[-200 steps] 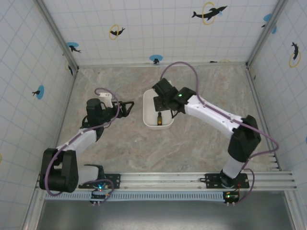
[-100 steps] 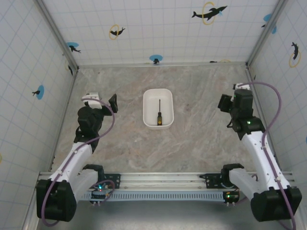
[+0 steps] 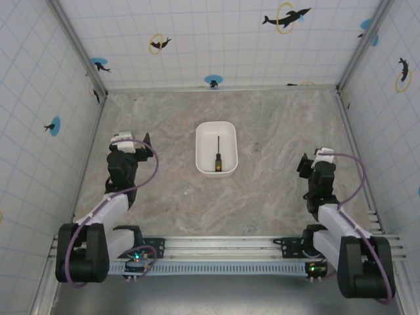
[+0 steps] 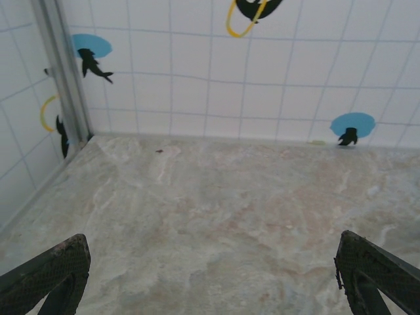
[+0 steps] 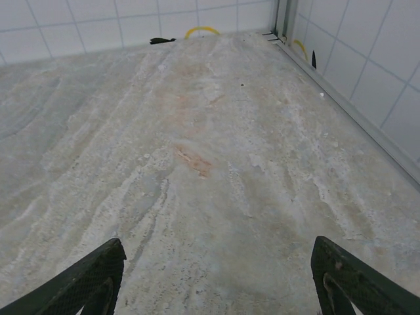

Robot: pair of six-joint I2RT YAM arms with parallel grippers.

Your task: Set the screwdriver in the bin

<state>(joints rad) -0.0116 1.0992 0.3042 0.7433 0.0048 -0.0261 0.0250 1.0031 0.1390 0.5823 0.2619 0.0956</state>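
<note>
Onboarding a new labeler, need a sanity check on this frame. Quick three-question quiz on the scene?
1. True or false: the screwdriver lies inside the bin.
2. The screwdriver's handle end points: A) toward the mounting rail, B) away from it, C) sideways along it.
3. Fill in: the left gripper and the right gripper both have their jaws ____, with nothing between them.

Key: 1 true; 2 A; 3 open.
</note>
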